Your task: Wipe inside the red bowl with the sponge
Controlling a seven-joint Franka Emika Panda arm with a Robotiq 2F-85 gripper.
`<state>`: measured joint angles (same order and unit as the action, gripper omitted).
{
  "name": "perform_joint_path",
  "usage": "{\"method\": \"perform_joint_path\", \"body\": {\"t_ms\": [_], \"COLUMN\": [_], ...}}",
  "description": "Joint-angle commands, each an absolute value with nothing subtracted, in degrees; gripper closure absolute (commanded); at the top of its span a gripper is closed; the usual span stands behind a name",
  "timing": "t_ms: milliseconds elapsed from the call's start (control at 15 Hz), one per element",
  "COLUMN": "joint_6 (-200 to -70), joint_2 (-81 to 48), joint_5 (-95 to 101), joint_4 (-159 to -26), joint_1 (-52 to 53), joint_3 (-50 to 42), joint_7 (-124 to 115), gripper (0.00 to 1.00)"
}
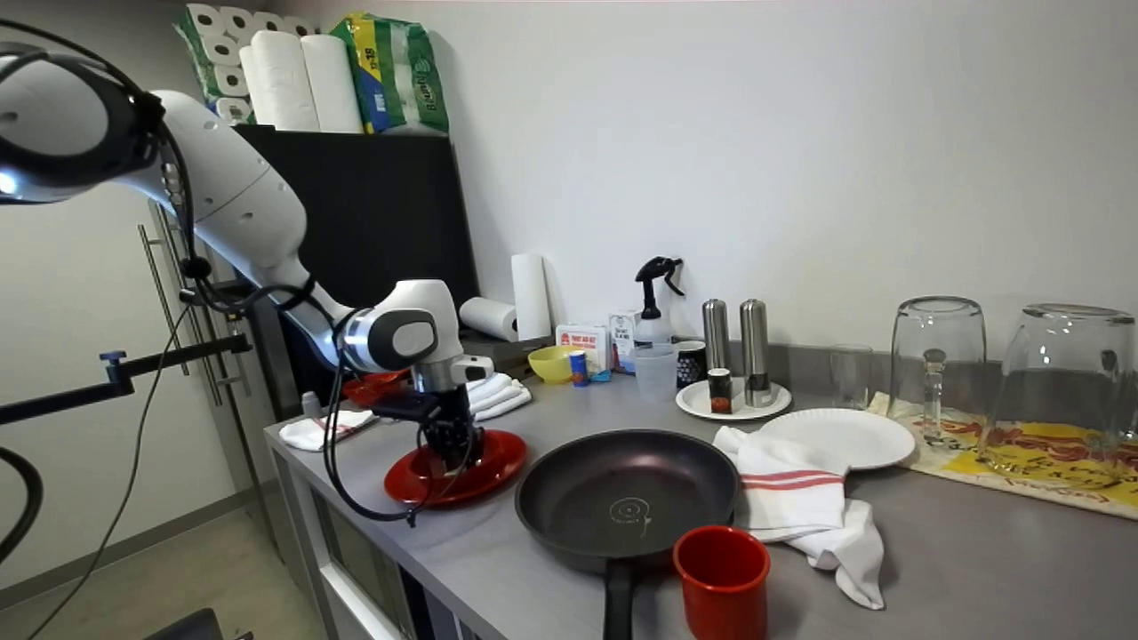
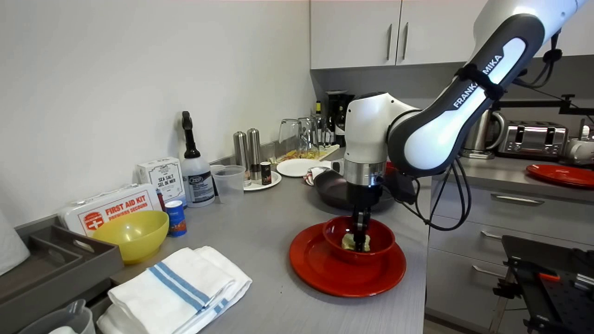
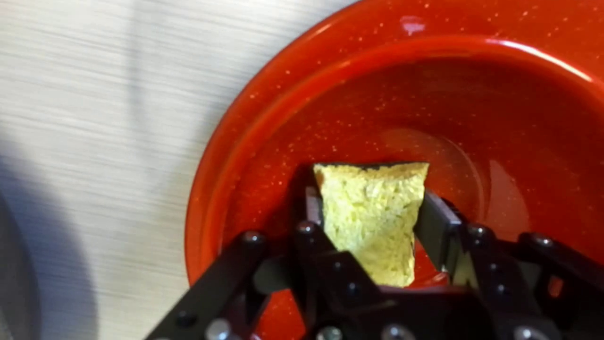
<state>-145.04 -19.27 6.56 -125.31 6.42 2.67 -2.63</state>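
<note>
1. Wrist view: one sponge [image 3: 373, 217], clamped by its sides between the two fingers [image 3: 436, 231], down inside the one red bowl [image 3: 472, 104]. It should be light, soft and springy — so a firm squeeze across the sides seems the right hold, leaving the lower face free to wipe. Whether that face touches the bowl I cannot tell.

2. In an exterior view: the red bowl sits on one of two red plates [image 2: 348, 285]; the other lies near the toaster [image 2: 531, 139]. The bowl is glossy, probably hard and slick, and could skid under a sideways push — the rim would be the place to steady it. Also one yellow bowl [image 2: 141, 241], two steel mills [image 2: 254, 153], one spray bottle [image 2: 199, 185], one first aid kit [image 2: 120, 202].

3. In an exterior view: the arm [image 1: 249, 213] hides most of the bowl. Along the counter [image 1: 996, 569]: one frying pan [image 1: 627, 498], one red cup [image 1: 722, 587], two white plates [image 1: 840, 437], two upturned glass jugs [image 1: 938, 378].
</note>
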Motion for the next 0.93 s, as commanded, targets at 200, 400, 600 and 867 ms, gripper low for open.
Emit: {"method": "perform_joint_path", "body": {"t_ms": [200,400,600,867], "joint_6": [-152.20,-156.62,-158.55,-163.14], "joint_2": [-18.79,-18.72,-18.77,-18.58], "joint_5": [23.20,34.37,41.60,52.01], "joint_4": [-127.50,-128.40,-128.68,-129.61], "joint_1": [10.32,13.27,14.76,17.49], "joint_3": [-3.18,-6.95,-8.81,-12.06], "joint_7": [-8.70,-13.50,-18.18,-24.67], "gripper": [0.75,0.75,0.75,0.75]}}
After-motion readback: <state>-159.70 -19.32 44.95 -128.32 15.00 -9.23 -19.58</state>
